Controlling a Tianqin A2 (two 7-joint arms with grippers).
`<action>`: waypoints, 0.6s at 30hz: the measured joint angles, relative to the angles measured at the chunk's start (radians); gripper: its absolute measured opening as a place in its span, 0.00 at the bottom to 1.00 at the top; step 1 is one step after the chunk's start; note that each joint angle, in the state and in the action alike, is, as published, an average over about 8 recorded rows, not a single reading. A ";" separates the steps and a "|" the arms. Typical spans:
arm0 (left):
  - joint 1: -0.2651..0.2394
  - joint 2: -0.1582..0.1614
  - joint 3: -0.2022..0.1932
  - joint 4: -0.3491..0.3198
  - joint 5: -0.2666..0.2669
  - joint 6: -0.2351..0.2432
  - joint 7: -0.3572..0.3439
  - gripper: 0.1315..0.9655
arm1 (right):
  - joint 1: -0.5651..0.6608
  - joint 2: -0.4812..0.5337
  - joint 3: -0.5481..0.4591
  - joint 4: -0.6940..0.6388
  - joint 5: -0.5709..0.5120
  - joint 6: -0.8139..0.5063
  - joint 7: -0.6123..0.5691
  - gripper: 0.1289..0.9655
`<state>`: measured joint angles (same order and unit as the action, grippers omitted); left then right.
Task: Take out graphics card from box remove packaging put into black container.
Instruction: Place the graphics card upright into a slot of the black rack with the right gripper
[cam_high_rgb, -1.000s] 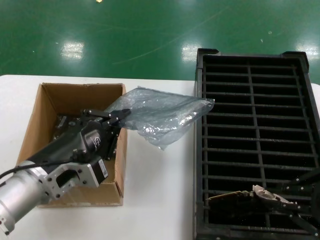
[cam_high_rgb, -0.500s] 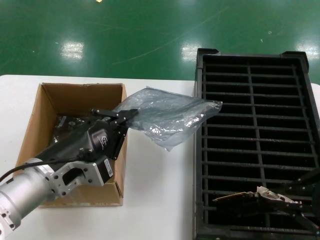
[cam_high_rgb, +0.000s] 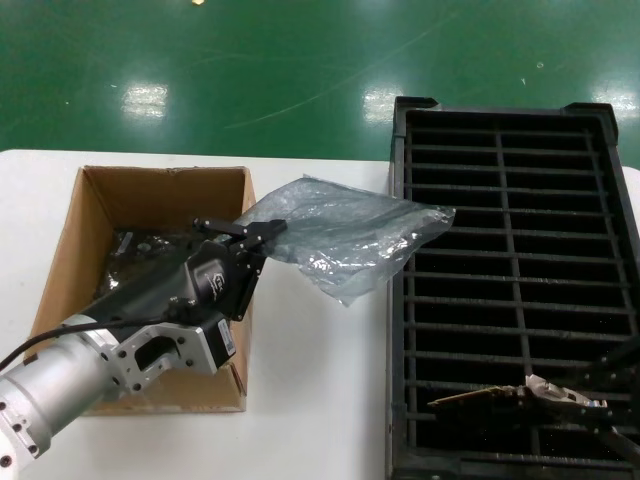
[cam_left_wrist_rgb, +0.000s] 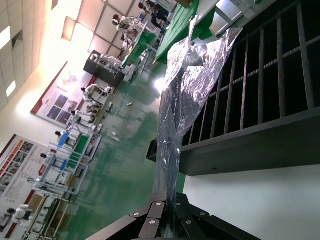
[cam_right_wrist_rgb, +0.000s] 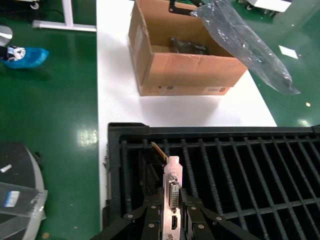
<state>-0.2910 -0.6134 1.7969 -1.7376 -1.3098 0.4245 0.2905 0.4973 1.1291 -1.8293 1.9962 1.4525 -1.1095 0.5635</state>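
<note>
Standing on a white table over green flooring, the left gripper pinched the antistatic bag beside the cardboard box; the right gripper clamped the graphics card above the black crate.

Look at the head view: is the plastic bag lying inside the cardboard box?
No, the left end effector holds the bag above the table.

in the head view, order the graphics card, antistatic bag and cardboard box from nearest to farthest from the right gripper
1. graphics card: held in the right gripper, over the black container's near slots.
2. antistatic bag: mid-table, pinched by the left gripper.
3. cardboard box: far left.
</note>
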 joint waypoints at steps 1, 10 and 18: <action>0.000 0.000 0.001 -0.001 -0.002 0.000 0.001 0.01 | -0.001 0.003 0.003 0.004 0.006 -0.002 0.002 0.07; -0.001 0.002 0.012 -0.004 -0.018 0.004 0.016 0.01 | -0.025 0.035 0.034 0.035 0.052 -0.009 0.017 0.07; -0.001 0.004 0.019 -0.005 -0.019 0.005 0.022 0.01 | -0.015 0.014 0.017 0.018 0.023 -0.009 -0.016 0.07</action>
<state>-0.2921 -0.6090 1.8158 -1.7431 -1.3283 0.4296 0.3125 0.4821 1.1435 -1.8122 2.0140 1.4758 -1.1181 0.5478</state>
